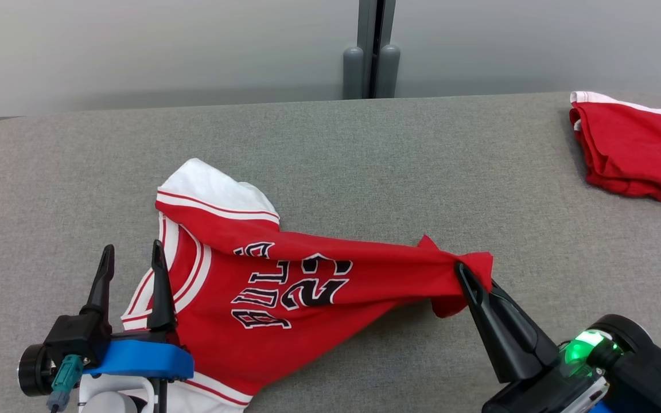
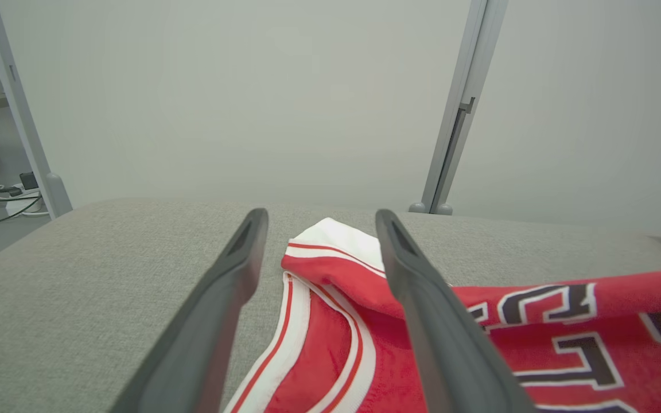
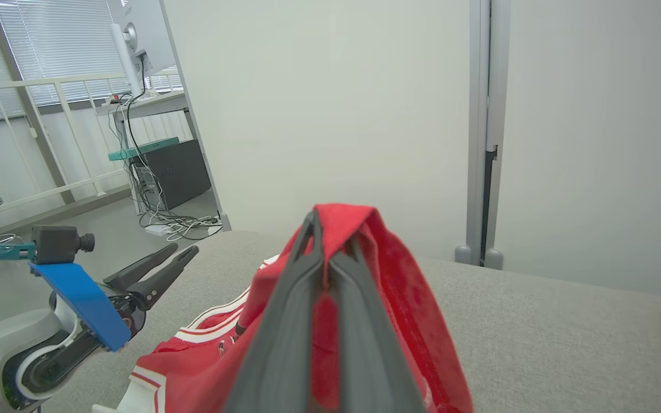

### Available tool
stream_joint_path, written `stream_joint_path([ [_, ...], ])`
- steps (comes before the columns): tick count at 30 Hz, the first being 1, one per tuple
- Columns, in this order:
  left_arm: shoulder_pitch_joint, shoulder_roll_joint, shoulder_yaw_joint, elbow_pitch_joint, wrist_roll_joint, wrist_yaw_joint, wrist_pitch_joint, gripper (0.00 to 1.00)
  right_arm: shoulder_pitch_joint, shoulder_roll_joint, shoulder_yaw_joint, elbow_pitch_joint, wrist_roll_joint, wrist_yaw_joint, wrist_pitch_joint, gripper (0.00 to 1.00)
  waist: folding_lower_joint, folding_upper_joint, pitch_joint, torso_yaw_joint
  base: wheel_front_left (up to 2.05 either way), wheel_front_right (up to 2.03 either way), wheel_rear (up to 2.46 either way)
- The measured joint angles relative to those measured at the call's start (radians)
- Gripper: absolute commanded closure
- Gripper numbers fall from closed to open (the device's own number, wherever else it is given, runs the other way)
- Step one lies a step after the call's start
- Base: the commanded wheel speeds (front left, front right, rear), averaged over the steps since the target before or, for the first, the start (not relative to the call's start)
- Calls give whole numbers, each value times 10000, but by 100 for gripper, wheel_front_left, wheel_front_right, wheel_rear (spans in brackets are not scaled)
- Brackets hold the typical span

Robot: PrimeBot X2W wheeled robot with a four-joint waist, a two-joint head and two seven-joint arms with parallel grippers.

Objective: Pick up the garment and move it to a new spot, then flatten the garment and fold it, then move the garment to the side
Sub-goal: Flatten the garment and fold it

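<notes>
The red jersey (image 1: 284,287) lies rumpled on the grey bench (image 1: 365,143), toward the near left, with its black-and-white lettering facing up and a white-trimmed part folded over at the far end. The right gripper (image 1: 462,271) is clamped shut on a bunched red edge at the jersey's right end. From there the cloth runs in a taut ridge, which suggests the pinch is meant to draw the fabric out sideways and take up the slack. The left gripper (image 1: 133,248) hangs with its jaws spread wide and nothing between them, just over the white-striped edge on the jersey's left side. That looks like the place for a second hold, so that both arms can spread the cloth flat. A second red garment (image 1: 629,149), folded, sits at the far right corner, well apart.
</notes>
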Motion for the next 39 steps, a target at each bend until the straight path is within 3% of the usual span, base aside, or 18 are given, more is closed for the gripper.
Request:
stream_joint_path([
  [5,-25,0,8,27,-4,0,2,0,171,44,-180,56,-92,0,151,100,0,0,5,20,0,0,0],
  [18,-35,0,-100,36,-90,63,0,0,-337,-96,-836,1900,157,0,-477,100,0,1,-35,225,0,0,0],
  [29,-183,-2,-443,119,-261,146,0,0,-2989,-723,-828,5891,303,0,-1436,100,0,1,-5,851,0,0,0],
  [37,-186,0,-556,138,-284,161,0,0,-4974,-819,-575,9246,397,0,-2190,100,1,2,127,1240,0,0,0],
  [38,-185,0,-570,142,-284,163,2,0,-5196,-815,-560,9674,410,0,-2276,90,1,2,141,1262,0,0,0],
  [39,-185,0,-579,148,-286,178,2,0,-5402,-815,-529,10111,408,0,-2284,53,1,1,152,1278,0,0,0],
])
